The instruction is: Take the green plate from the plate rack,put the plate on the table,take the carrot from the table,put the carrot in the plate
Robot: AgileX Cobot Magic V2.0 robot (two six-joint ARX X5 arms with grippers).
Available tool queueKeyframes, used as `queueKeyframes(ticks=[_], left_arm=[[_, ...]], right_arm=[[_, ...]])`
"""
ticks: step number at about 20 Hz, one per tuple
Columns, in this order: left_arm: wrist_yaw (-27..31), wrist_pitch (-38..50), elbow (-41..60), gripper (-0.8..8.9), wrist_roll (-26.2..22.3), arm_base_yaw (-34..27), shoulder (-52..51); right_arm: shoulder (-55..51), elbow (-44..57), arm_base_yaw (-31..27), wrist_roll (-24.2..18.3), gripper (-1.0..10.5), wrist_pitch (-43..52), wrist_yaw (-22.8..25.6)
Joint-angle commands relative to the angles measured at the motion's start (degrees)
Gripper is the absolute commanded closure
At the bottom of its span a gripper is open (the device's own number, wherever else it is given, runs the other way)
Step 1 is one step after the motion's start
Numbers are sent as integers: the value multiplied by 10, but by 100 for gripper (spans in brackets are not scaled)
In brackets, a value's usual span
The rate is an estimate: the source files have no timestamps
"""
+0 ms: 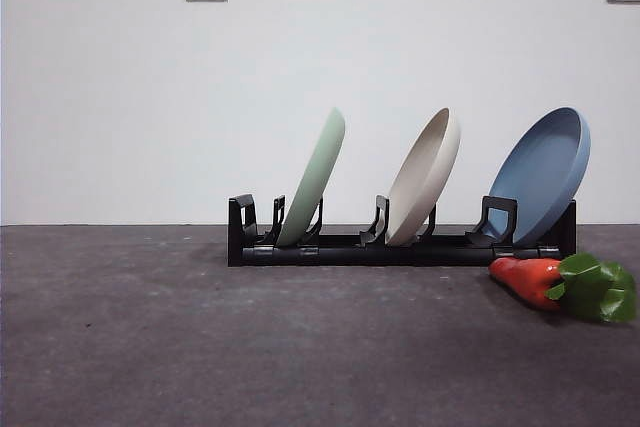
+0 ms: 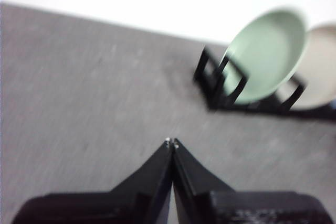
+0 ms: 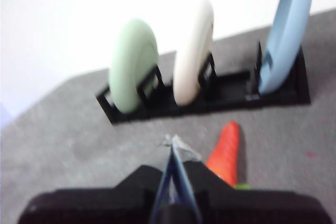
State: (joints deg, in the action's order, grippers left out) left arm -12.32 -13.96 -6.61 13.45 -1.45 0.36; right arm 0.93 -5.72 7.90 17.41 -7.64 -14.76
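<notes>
- Left gripper (image 2: 171, 142), black jaws clenched on nothing, hovers over the dark grey matte table (image 1: 150, 347); right gripper (image 3: 173, 142) likewise clenched.
- Round pale mint-green plate (image 1: 315, 179) leans in the long black pronged rack (image 1: 400, 247), at its left end.
- Stubby orange toy carrot (image 1: 530, 279) lies by the rack's right end.
- No step begun; next, probably, jaws must part around the plate's rim.

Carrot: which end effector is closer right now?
Right. The right end effector, jaws shut, hangs well short of the carrot. The left end effector, also shut, faces the green plate; no carrot shows there.

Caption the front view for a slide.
Green plate, beige plate and blue plate lean in the black plate rack; carrot lies on the table.
</notes>
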Motion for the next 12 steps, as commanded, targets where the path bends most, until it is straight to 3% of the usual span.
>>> queueKeyframes(ticks=[1, 6, 12], left_arm=[[-15, -13, -36, 821, 30, -1, 3], [-65, -64, -108, 821, 28, -1, 25], [-120, -145, -206, 821, -2, -1, 73]], right_arm=[[19, -33, 0, 27, 959, -3, 0], [73, -116, 0, 19, 959, -68, -4], [155, -247, 1, -67, 958, -198, -24]])
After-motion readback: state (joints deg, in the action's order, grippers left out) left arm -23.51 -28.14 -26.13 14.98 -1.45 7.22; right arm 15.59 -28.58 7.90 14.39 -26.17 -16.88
